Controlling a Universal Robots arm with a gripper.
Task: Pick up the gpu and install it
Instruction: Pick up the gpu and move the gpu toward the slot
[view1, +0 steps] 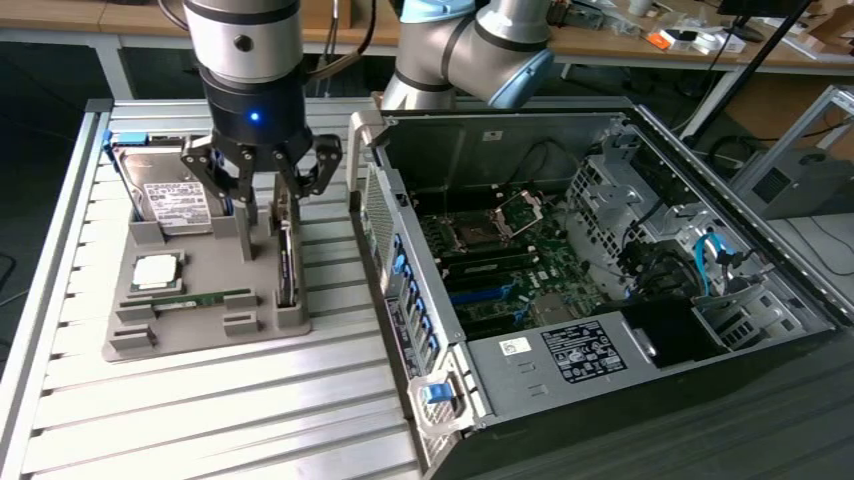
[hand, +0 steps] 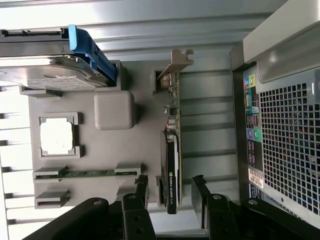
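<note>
**On the tray, gpu not yet lifted: end effector spread astride it**

Item 1, gpu (view1: 284, 255): it stands on edge in a slot of the grey tray (view1: 200, 335), on the side nearest the case (view1: 400, 270). In the wrist view the gpu (hand: 172, 165) shows its black cooler towards the camera and its silver bracket at the far end.

Item 2, end effector (view1: 274, 205): I see it spread wide, directly above the card. In the wrist view the end effector (hand: 170, 187) has one finger on each side of the cooler end. There is a gap on both sides, so I judge nothing is pinched.

Item 3, other tray stock, all seated: drive (view1: 174, 200), CPU (view1: 156, 270), RAM (view1: 200, 300).

Item 4, case: it lies open on its side just beside the tray, with the motherboard (view1: 507, 270) exposed. I can see no card in its slots.

Item 5, counter (view1: 214, 420): a slatted metal top that carries the tray.

Progress, as I judge it: the approach and alignment over the card are done. The grasp, the lift, the carry to the case and the seating in a slot are all outstanding, so the task is at an early stage.
</note>
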